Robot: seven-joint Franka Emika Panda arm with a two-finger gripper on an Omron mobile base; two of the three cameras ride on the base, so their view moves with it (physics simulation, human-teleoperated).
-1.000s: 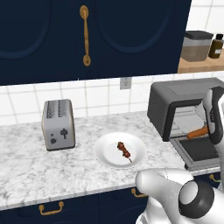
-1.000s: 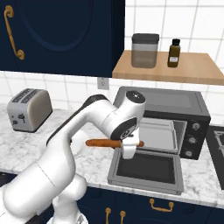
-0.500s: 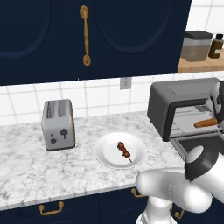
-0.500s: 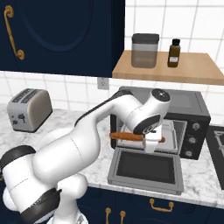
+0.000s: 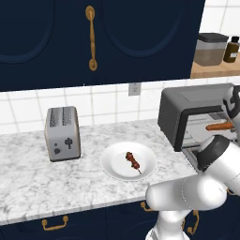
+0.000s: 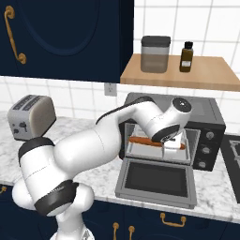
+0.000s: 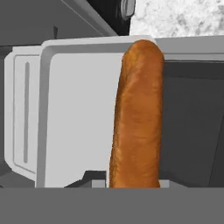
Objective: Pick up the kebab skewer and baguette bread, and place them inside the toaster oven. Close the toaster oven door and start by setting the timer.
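Now, far left on the table (image 5: 28, 187): a small silver toaster (image 5: 62, 133). Next along, a white plate (image 5: 115, 169) with the kebab skewer (image 5: 132, 161) lying on it, not yet picked up. Then, to the right, the toaster oven (image 6: 206, 123), with the toaster oven door (image 6: 157, 180) dropped flat and open. Claw (image 6: 171, 140) pinched tight on the baguette bread (image 6: 145, 140), held level just inside the oven mouth, above the tray (image 7: 78, 100). Could go wrong: bread let go too near the front and rolling out onto the door, or one end bumping the oven's side wall.
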